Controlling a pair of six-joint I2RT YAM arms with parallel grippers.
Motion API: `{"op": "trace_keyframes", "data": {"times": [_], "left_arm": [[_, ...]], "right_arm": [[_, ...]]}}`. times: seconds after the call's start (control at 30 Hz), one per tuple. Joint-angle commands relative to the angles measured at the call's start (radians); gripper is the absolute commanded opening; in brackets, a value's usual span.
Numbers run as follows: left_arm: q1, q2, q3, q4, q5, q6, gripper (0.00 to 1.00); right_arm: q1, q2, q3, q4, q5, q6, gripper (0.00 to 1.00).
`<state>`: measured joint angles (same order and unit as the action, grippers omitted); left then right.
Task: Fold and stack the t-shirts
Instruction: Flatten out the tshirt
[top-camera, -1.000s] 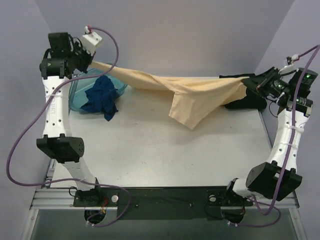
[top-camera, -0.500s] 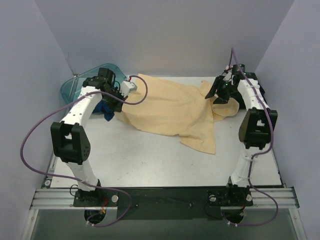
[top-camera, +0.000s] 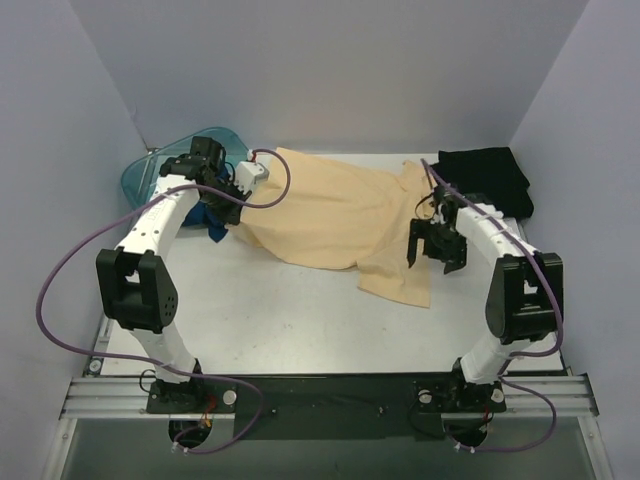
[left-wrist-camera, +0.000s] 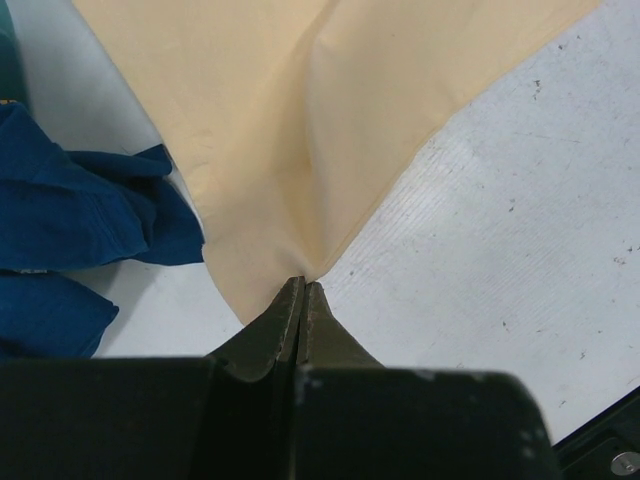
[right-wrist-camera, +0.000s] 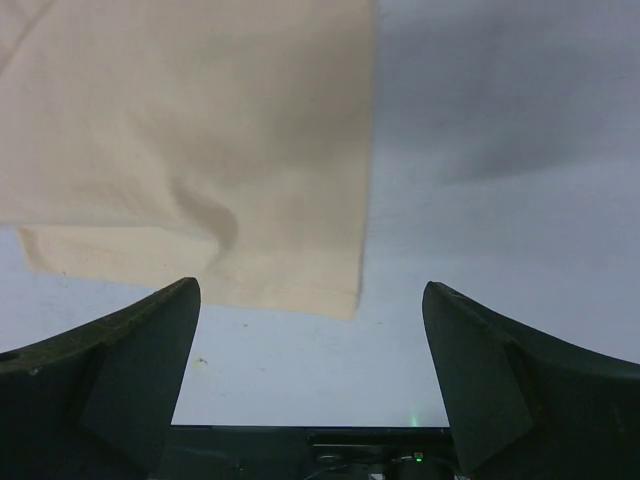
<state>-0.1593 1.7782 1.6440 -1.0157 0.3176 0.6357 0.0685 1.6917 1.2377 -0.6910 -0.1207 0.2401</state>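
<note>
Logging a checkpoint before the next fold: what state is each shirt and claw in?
tan shirt: spread out unfolded on the table, one corner pinched.
black shirt: looks folded, far right corner.
blue shirt: crumpled, by the basin.
left claw: shut on the tan shirt.
right claw: open, empty.

Three t-shirts, unstacked.
Pale yellow-tan shirt (top-camera: 330, 215) lies spread and wrinkled across the far desk (top-camera: 300, 310); black shirt (top-camera: 487, 178) lies folded at far right; dark blue shirt (top-camera: 216, 230) is crumpled at left.
</note>
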Motion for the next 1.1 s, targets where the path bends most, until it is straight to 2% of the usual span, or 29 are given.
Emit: {"op": "trace_keyframes", "data": {"times": [0.0,0.1,0.17,0.23,0.27,0.3,0.33,0.4,0.53,0.63,0.73,0.83,0.93,1.07], "left_arm": [[0.004,-0.042,0.01,0.026,0.015,-0.034,0.0],[0.004,-0.052,0.01,0.023,0.015,-0.039,0.0],[0.007,-0.066,0.01,0.016,0.014,-0.033,0.0],[0.01,-0.082,0.005,0.017,0.006,-0.034,0.0],[0.012,-0.095,0.004,0.02,0.003,-0.037,0.0],[0.017,-0.102,-0.003,0.02,0.002,-0.044,0.0],[0.018,-0.121,-0.007,0.022,-0.002,-0.047,0.0],[0.027,-0.155,-0.019,0.022,0.001,-0.059,0.0],[0.056,-0.255,-0.042,0.003,-0.012,-0.068,0.0],[0.083,-0.351,-0.044,-0.029,-0.026,-0.048,0.0],[0.109,-0.512,-0.049,-0.082,-0.058,-0.025,0.0],[0.109,-0.672,-0.043,-0.11,-0.072,-0.024,0.0],[0.107,-0.837,0.023,-0.095,-0.08,-0.056,0.0],[0.106,-0.892,0.181,-0.061,-0.155,-0.083,0.0]], "right_arm": [[0.111,0.029,-0.148,0.14,0.042,0.074,0.87],[0.145,0.095,-0.179,0.177,0.111,0.111,0.81],[0.148,0.108,-0.202,0.205,0.116,0.122,0.7],[0.152,0.1,-0.213,0.208,0.118,0.117,0.46],[0.151,0.097,-0.218,0.209,0.118,0.116,0.27],[0.145,0.088,-0.224,0.2,0.099,0.116,0.18],[0.142,0.082,-0.227,0.199,0.075,0.11,0.01],[0.131,0.039,-0.244,0.194,0.037,0.107,0.0],[0.076,-0.151,-0.267,0.136,0.006,0.094,0.0],[0.009,-0.361,-0.204,-0.029,-0.002,0.054,0.0],[-0.018,-0.531,-0.091,-0.195,0.004,-0.025,0.0],[-0.018,-0.699,0.158,-0.414,0.0,-0.058,0.0],[-0.018,-0.802,0.491,-0.562,-0.036,-0.062,0.0],[-0.018,-0.83,0.812,-0.643,-0.089,-0.055,0.0]]}}
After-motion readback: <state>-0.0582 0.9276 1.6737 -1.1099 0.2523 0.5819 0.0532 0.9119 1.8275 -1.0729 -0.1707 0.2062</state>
